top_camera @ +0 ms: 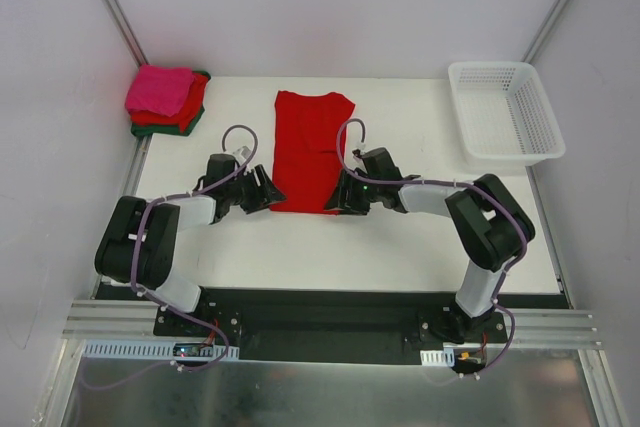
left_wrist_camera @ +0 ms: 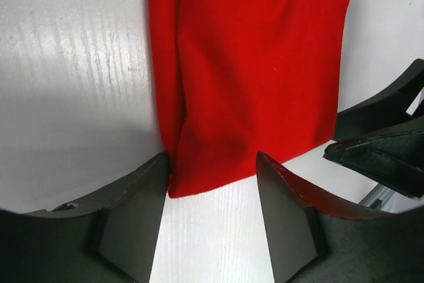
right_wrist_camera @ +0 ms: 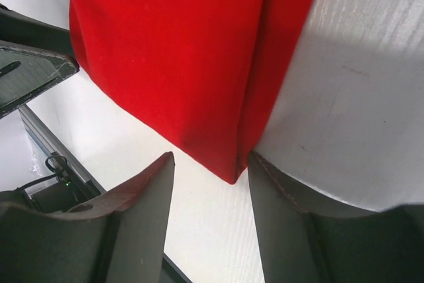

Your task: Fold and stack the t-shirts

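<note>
A bright red t-shirt [top_camera: 310,147], folded lengthwise into a long strip, lies flat mid-table. My left gripper [top_camera: 272,193] is at its near left corner and my right gripper [top_camera: 338,194] at its near right corner. In the left wrist view the red t-shirt [left_wrist_camera: 252,64] has its corner just between the tips of the open left gripper [left_wrist_camera: 212,164], touching the left finger [left_wrist_camera: 142,197]. In the right wrist view the t-shirt [right_wrist_camera: 185,51] ends in a corner beside the right finger [right_wrist_camera: 285,210] of the open right gripper [right_wrist_camera: 212,157]. Neither gripper pinches cloth.
A stack of folded t-shirts [top_camera: 165,99], hot pink on red on dark green, sits at the back left corner. A white lattice basket [top_camera: 505,112] stands at the back right. Side walls close in both table edges.
</note>
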{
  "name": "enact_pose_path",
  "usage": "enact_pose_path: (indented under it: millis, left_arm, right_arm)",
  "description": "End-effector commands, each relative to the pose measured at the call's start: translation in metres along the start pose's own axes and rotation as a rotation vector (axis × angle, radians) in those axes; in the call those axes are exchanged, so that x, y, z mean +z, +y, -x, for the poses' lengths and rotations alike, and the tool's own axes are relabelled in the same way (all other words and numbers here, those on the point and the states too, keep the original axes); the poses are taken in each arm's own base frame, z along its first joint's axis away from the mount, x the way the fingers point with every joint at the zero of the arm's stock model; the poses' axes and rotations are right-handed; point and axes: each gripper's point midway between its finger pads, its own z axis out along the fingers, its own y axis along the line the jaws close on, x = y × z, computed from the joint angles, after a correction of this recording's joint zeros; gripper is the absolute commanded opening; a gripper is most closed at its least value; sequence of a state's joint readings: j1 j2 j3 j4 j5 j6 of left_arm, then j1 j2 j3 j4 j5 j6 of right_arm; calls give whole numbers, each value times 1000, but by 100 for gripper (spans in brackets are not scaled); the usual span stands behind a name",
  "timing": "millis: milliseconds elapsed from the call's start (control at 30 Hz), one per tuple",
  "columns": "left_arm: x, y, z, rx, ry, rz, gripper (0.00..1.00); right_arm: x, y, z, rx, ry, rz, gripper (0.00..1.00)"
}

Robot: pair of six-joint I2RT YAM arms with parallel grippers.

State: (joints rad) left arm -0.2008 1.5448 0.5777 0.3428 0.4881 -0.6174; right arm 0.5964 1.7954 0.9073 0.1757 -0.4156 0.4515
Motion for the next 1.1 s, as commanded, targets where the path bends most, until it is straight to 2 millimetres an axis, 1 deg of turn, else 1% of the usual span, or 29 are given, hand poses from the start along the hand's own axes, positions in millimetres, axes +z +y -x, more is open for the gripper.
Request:
enact_pose_path:
  millis: [0,233,267,333,367,500,533,567,633,667,700,733,833,967,1000,1067]
  left_arm:
    - [6,13,-7,-11,35,29,54]
    - [6,16,-11,-10,43,33,47]
    - [6,16,-12,-11,45,33,45]
    - [6,17,-13,-12,49,31,41]
    - [7,17,-14,-11,52,30,38]
    - [7,20,-17,-17,60,37,31]
    - [7,21,-18,-20,62,39,30]
    - [7,21,-19,-21,63,40,29]
    - [7,23,-20,-23,65,41,27]
    - [7,23,-21,-24,69,41,27]
    - [7,23,-21,-25,69,40,24]
    - [7,23,-23,-25,72,39,17]
    - [6,23,-26,-35,80,34,0]
    - [4,23,-33,-45,93,25,0]
    - [3,25,-38,-50,103,27,0]
    - [-1,22,-39,-44,96,18,0]
  right_arm:
    - [3,-10,-6,-11,19,-41,47]
    - [6,-11,-7,-8,29,-41,33]
    - [6,-12,-8,-6,32,-44,30]
    - [7,-12,-7,-7,31,-43,28]
    - [7,-12,-8,-7,32,-42,26]
    - [8,-12,-9,-6,38,-42,21]
    - [8,-13,-9,-3,38,-43,18]
    - [8,-13,-9,-6,38,-41,13]
    - [9,-13,-10,-4,43,-42,10]
    - [8,-12,-9,-7,41,-38,4]
    - [8,-12,-10,-6,45,-38,3]
    - [8,-13,-10,-3,44,-38,1]
    - [7,-13,-12,-8,49,-37,1]
    - [4,-11,-13,-8,51,-34,1]
    - [2,-12,-15,-6,58,-38,1]
    - [-3,-10,-16,-9,53,-38,2]
